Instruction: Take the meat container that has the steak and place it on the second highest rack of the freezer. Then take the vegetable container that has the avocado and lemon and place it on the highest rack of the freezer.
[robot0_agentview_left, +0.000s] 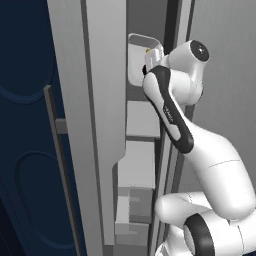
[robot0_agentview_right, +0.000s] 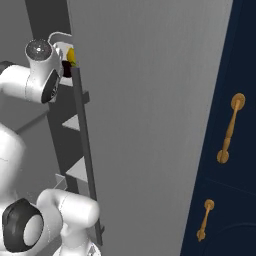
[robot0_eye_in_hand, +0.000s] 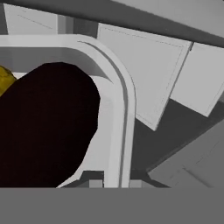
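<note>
Up high inside tall grey freezer (robot0_agentview_left: 100, 100): smooth white round-cornered container (robot0_eye_in_hand: 118, 100) holding matte brown-black oval avocado (robot0_eye_in_hand: 46, 127) and yellow lemon (robot0_eye_in_hand: 5, 78), pinched by gripper (robot0_eye_in_hand: 114, 183).

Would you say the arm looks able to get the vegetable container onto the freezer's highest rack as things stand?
Probably yes. The freezer door stands open, and the white container with the avocado and lemon is already up inside the freezer. Whether it rests on a rack cannot be told.

White vegetable container (robot0_agentview_left: 140, 57) high inside the freezer (robot0_agentview_left: 100, 100) holds avocado (robot0_eye_in_hand: 46, 127) (dark) beside lemon (robot0_eye_in_hand: 5, 78).
</note>
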